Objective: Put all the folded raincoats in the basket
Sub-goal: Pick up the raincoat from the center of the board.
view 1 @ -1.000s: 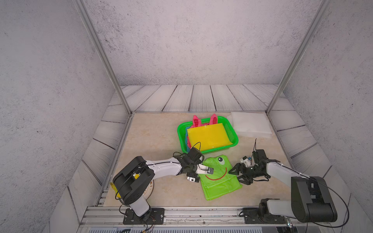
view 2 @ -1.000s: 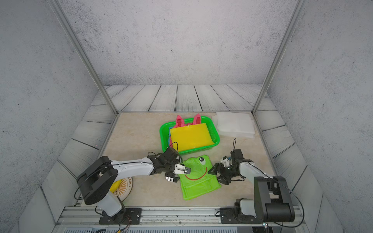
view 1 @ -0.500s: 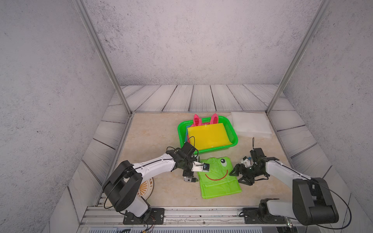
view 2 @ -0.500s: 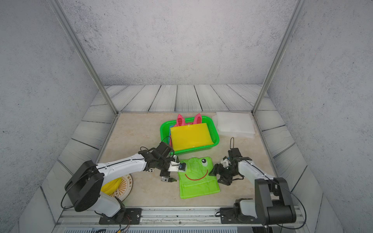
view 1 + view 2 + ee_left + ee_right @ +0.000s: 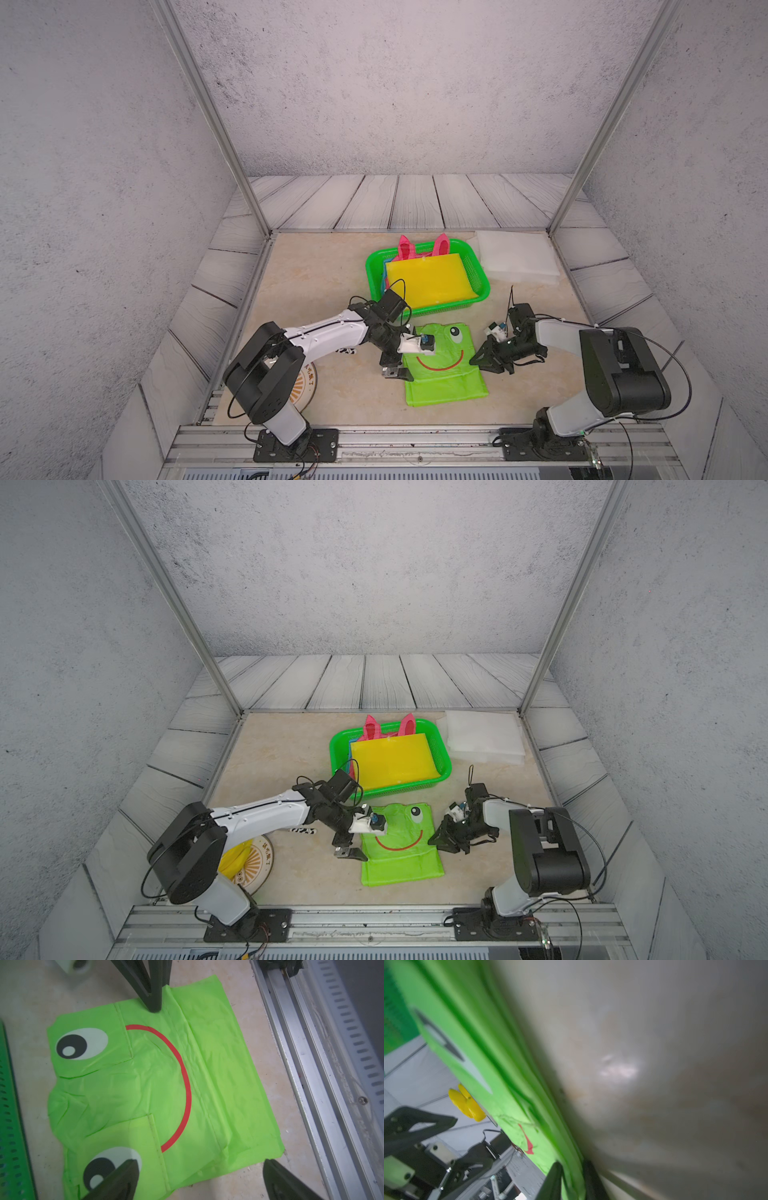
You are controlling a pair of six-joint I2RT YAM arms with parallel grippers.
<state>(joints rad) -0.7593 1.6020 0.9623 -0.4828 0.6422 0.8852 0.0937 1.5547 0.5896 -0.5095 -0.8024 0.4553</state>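
Right claw (image 5: pixel 474 362): nipped narrow on the edge of the folded raincoat (image 5: pixel 444 374), green fabric between the fingers (image 5: pixel 554 1178).
Left claw (image 5: pixel 200 1162): spread wide, low over the opposite edge.
Raincoat: flat on the table between both claws.
Basket (image 5: pixel 449 308): just beyond the left claw, holding a yellow folded piece (image 5: pixel 430 278).

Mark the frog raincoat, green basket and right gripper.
frog raincoat (image 5: pixel 444 382): in a top view, below the smile.
green basket (image 5: pixel 368 268): in a top view, left rim.
right gripper (image 5: pixel 474 362): in a top view, between its fingertips.
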